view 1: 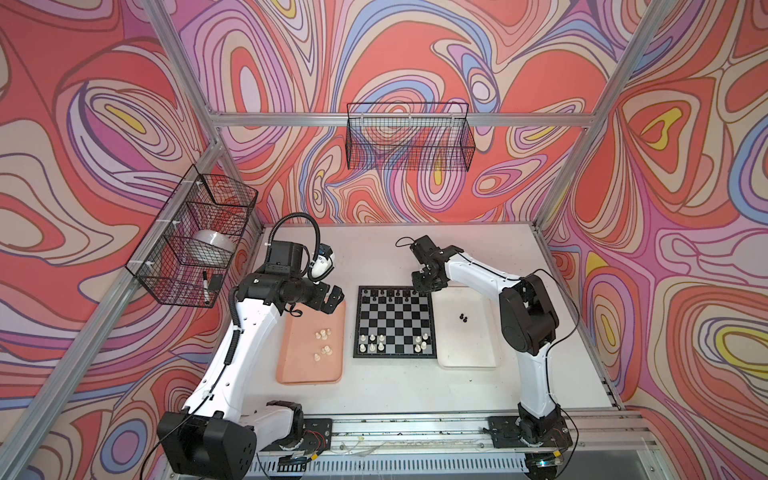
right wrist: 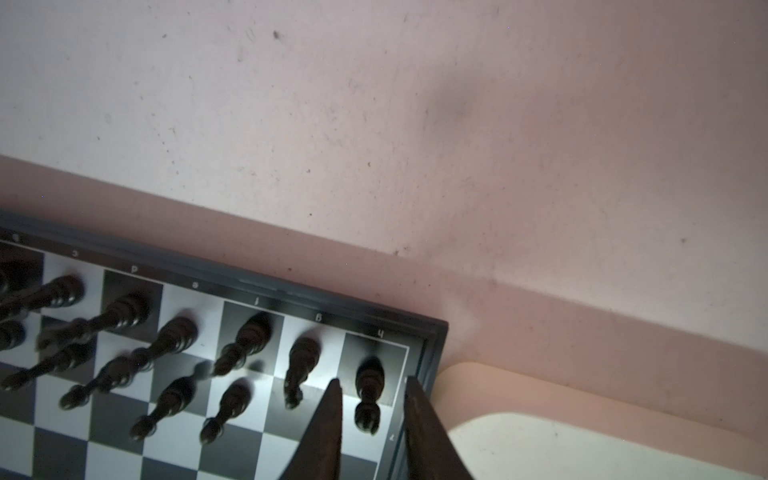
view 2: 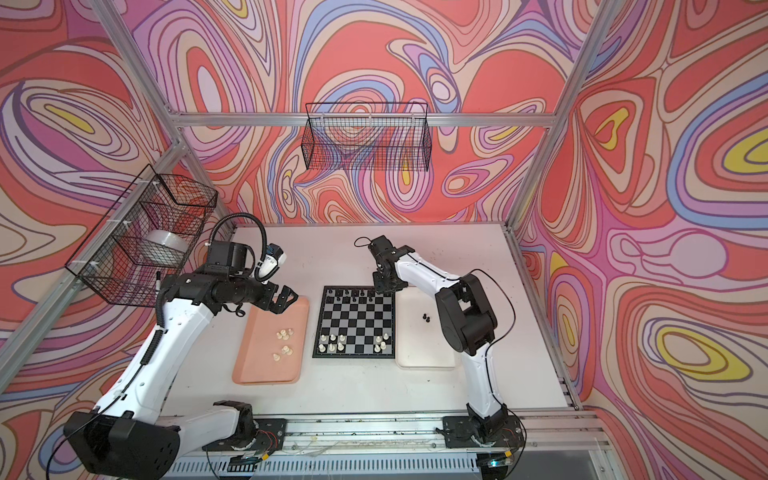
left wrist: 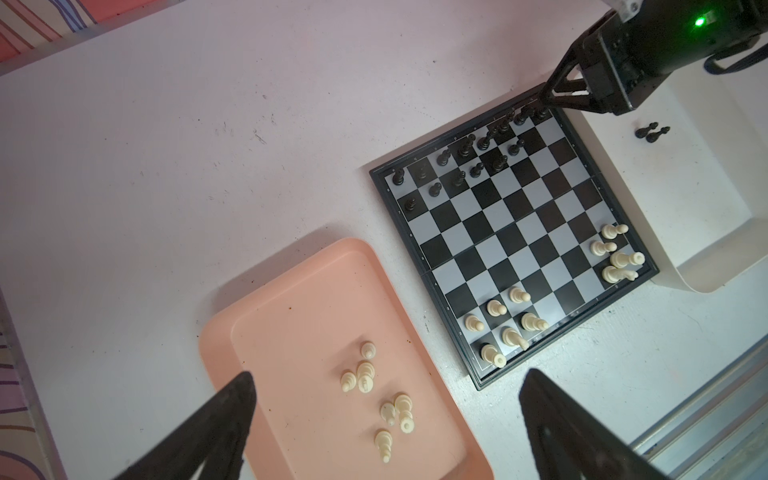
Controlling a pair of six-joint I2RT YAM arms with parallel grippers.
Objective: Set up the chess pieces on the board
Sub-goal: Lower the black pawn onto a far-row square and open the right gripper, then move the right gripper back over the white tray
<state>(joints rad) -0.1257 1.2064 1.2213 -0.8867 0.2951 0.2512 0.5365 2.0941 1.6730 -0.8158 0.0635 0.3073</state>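
The board (view 1: 395, 322) lies flat in the middle of the table (view 1: 395, 386). In both top views a pink tray (view 1: 307, 370) lies on its left and a white tray (view 1: 469, 351) on its right. The black pieces (view 1: 390, 294) stand in the two far rows of the board. Two spare black pieces (view 1: 463, 318) stand close together on the white tray. The white pieces (view 1: 372, 344) stand in the two near rows. One bunch is by the near left corner and a smaller bunch (view 1: 420, 345) is by the near right corner, with bare squares between them. Some spare white pieces (view 1: 324, 345) sit in a loose group on the pink tray. The right gripper (view 1: 419, 289) is low over the far right corner of the board. In the right wrist view its two fingers (right wrist: 328, 415) are a little way apart, one on each side of a corner piece (right wrist: 368, 395). That piece is black and stands on the corner square. A thin gap shows on both sides of it, so the fingers do not hold it. The left gripper (view 1: 332, 297) hangs over the far end of the pink tray, with its fingers (left wrist: 232, 415) spread wide and nothing between them
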